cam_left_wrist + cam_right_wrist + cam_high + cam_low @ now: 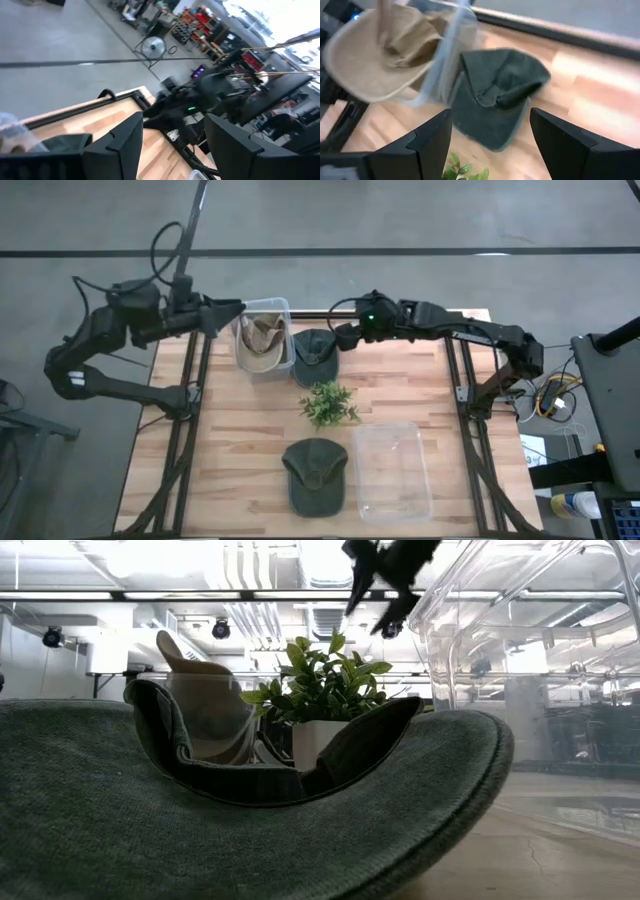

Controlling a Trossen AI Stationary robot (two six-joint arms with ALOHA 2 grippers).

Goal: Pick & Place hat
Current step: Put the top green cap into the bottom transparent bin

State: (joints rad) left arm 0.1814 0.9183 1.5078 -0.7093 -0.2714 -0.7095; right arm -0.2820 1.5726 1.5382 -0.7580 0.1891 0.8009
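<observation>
Two green caps lie on the wooden table (420,395). One green cap (315,356) sits near the far edge, just beside a clear bin (287,307) that holds a tan hat (260,340); the other green cap (316,474) lies near the front edge, brim toward the camera in the low view, where it fills the foreground. Between the two caps stands a small potted plant (326,402), and to the right of the front cap rests an empty clear container (392,470). The right gripper (340,340) reaches in from the right side and hangs above the far cap's right edge — its fingers are spread wide apart, and in the right wrist view the cap shows between them on the boards, crumpled, with nothing in the grip. In that same view the tan hat's brim pokes out over the bin wall, touching it. The left gripper (232,308) hovers at the far left corner of the table, just beside the bin's left rim; its fingers are also parted and hold nothing, and its wrist view looks across the table toward the right arm and the room beyond. In the low view the right gripper shows high above the plant — well clear of the tabletop.
</observation>
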